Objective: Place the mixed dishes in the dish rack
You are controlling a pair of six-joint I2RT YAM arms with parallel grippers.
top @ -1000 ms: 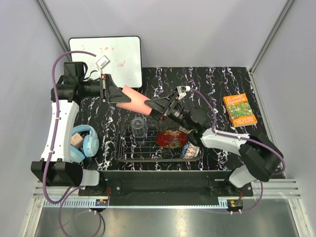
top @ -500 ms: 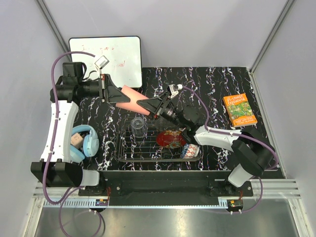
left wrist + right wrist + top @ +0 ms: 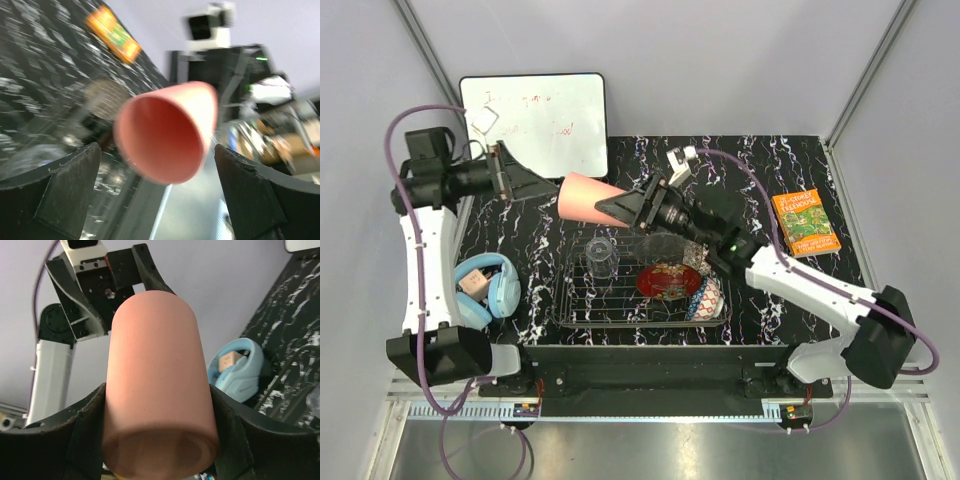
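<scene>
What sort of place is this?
Likely a robot test booth: bare grey walls enclose a marbled table, a left arm and a right arm are bolted at its edge, and a whiteboard lies beyond the dish rack.

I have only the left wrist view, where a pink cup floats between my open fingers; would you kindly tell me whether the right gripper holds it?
Observer: Yes. In the right wrist view the right gripper is shut on the salmon-pink cup at its base end.
Operator: Thank you. Where is the cup relative to the rack?
Observer: From above, it hangs in the air beyond the far left corner of the dish rack, not in it.
Operator: What is loaded so far?
Observer: I can make out a small clear glass tumbler, a red gold-patterned plate and a blue patterned bowl in the rack.
</scene>
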